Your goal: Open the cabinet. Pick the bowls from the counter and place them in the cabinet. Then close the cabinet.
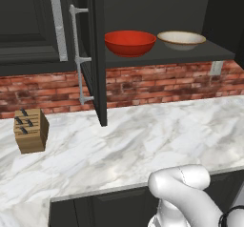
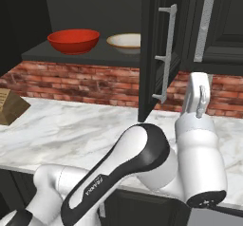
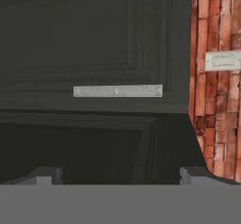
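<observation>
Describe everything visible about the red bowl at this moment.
The red bowl is round, deep and glossy, bright red inside and out, like glazed ceramic or plastic. It stands upright and empty on the dark shelf inside the open cabinet, at the shelf's left end. A shallower tan-rimmed bowl sits just to its right, with a small gap between them. Nothing else touches it.

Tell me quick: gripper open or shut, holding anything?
Gripper: open, empty, facing a black cabinet door with a silver handle.
</observation>
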